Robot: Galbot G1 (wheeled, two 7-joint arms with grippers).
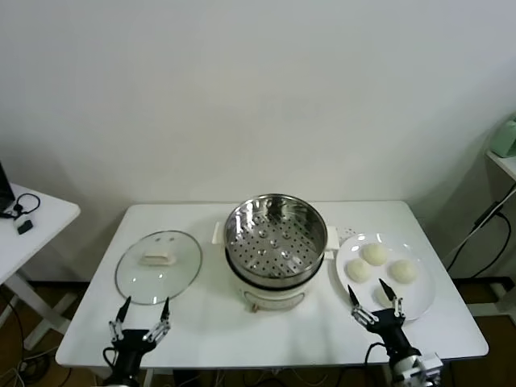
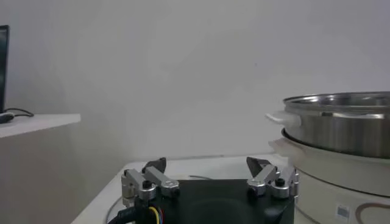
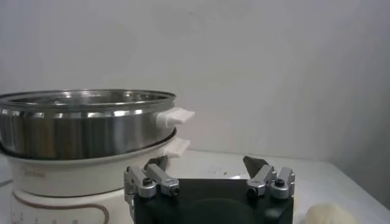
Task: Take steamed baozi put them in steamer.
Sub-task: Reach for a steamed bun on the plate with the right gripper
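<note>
Steamer upright mid-bench, open mouth up, empty. Four baozi on plate just right of it — round, no long axis. Right claw spread wide over plate's near edge, holding nothing. Left claw spread wide near lid. Plate seen whole only from head view; right wrist view catches one bun. Pot's markings unreadable.
</note>
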